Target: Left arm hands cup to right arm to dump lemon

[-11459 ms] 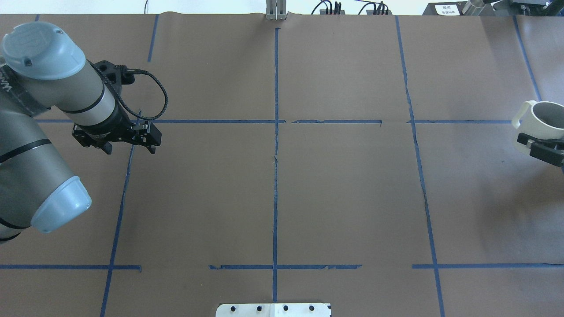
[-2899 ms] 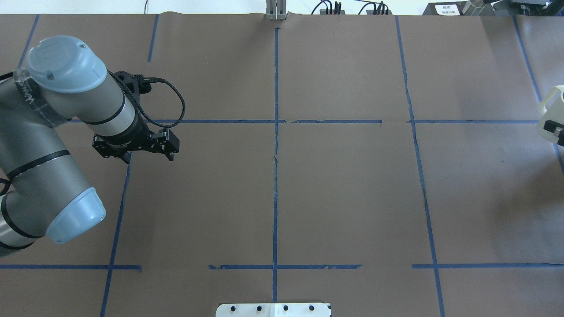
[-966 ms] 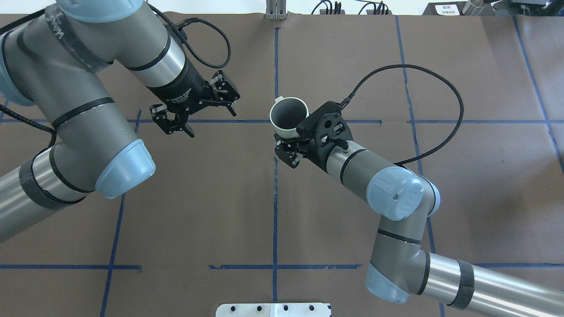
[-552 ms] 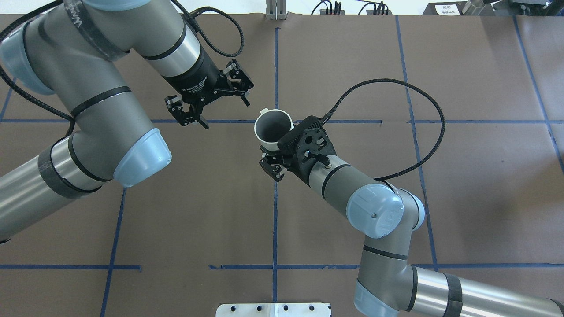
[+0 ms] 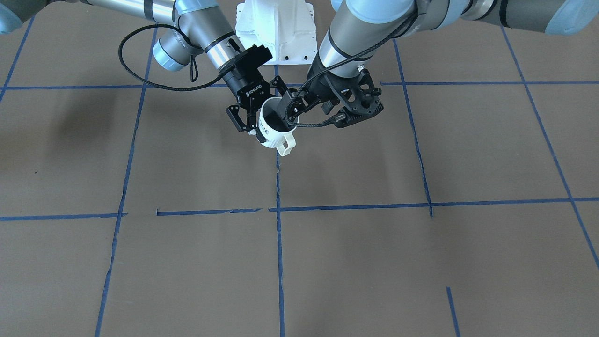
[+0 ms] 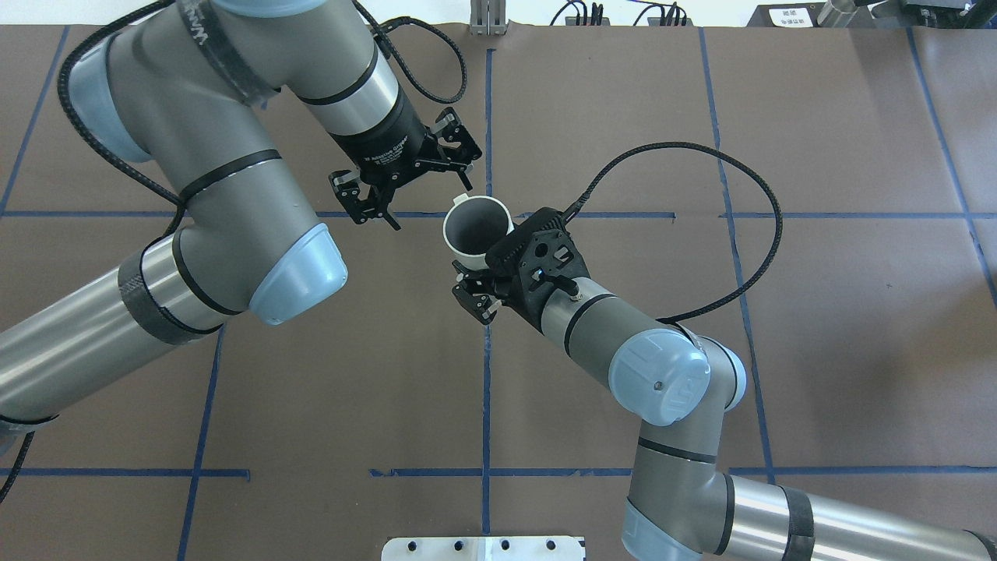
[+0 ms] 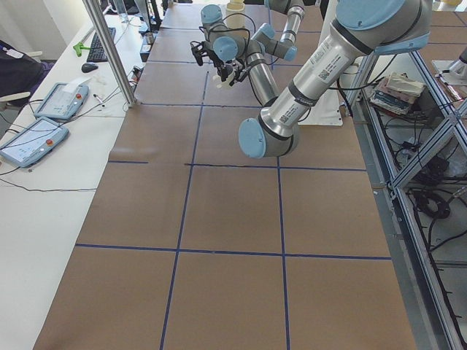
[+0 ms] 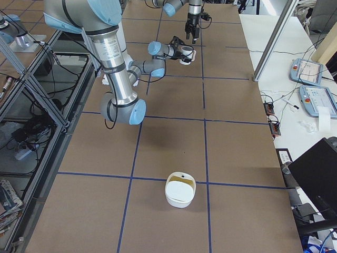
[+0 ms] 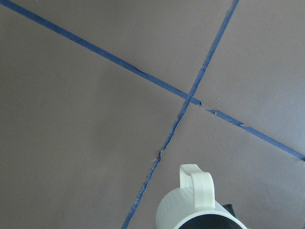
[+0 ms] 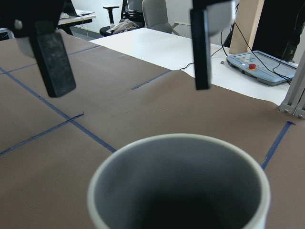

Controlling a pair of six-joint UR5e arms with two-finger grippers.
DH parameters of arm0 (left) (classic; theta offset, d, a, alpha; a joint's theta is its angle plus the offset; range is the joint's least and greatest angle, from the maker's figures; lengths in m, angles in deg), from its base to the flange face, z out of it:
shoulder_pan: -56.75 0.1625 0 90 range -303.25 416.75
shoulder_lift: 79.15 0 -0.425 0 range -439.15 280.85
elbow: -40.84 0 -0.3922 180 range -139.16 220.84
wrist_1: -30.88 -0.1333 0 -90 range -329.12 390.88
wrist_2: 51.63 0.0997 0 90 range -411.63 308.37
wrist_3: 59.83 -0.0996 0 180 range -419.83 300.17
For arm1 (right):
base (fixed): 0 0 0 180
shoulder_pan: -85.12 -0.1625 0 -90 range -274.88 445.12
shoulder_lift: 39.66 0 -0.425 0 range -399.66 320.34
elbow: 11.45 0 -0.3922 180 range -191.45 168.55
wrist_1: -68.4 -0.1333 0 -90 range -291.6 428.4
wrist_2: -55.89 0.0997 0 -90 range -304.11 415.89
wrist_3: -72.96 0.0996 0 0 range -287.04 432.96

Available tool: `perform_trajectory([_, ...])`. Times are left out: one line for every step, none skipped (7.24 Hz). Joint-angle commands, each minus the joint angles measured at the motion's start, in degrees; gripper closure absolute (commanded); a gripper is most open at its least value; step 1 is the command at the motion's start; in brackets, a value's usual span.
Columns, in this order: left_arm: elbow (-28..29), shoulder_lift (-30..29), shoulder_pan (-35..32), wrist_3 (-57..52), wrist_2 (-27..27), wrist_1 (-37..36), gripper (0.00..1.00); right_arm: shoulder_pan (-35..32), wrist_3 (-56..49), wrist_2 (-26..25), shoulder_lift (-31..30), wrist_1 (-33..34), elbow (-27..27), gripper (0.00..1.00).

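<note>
The right gripper (image 5: 256,108) is clamped on the cup (image 6: 475,227), with 1 finger on each side of its smooth body. In the overhead view the cup is just left of centre in the upper half of the frame, beside the crossing of 2 tape lines (image 6: 487,117) on the table (image 6: 857,351). Its mouth faces up with a slight tilt. In the front-facing view its handle points to the lower right and the "HOME" lettering shows on the side. In the right wrist view the bottom of the cup is too dark to read.

The left gripper (image 6: 431,206) hangs just to the upper left of the cup in the overhead view, close to the handle. Its 2 fingers (image 10: 55,64) are spread wide and grasp nothing.

A white bowl (image 8: 180,201) stands at the lower centre of the right side view, well apart from both arms.
</note>
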Motion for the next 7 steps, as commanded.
perform_trajectory([0.97, -0.41, 1.48, 0.03, -0.04, -0.08, 0.0, 0.01, 0.37, 0.0, 0.02, -0.26, 0.19, 0.49])
perform_trajectory([0.97, -0.14, 2.27, 0.03, -0.04, -0.17, 0.0, 0.01, 0.37, 0.0, 0.02, -0.26, 0.19, 0.48])
perform_trajectory([0.97, -0.05, 2.28, 0.03, -0.04, -0.26, 0.0, -0.08, 0.46, 0.0, 0.02, -0.35, 0.19, 0.45])
perform_trajectory([0.97, -0.05, 2.71, 0.03, -0.04, -0.26, 0.0, -0.08, 0.46, 0.0, 0.02, -0.35, 0.19, 0.41])
perform_trajectory([0.88, -0.05, 2.72, 0.03, -0.04, -0.52, 0.06, -0.08, 0.46, 0.09, -0.07, -0.35, 0.19, 0.37])
perform_trajectory([0.88, -0.14, 2.72, 0.12, -0.04, -0.52, 0.19, -0.08, 0.46, 0.09, -0.07, -0.35, 0.19, 0.35])
perform_trajectory([0.88, -0.05, 2.72, 0.03, -0.12, -0.44, 0.34, -0.08, 0.46, 0.09, -0.07, -0.35, 0.19, 0.32])
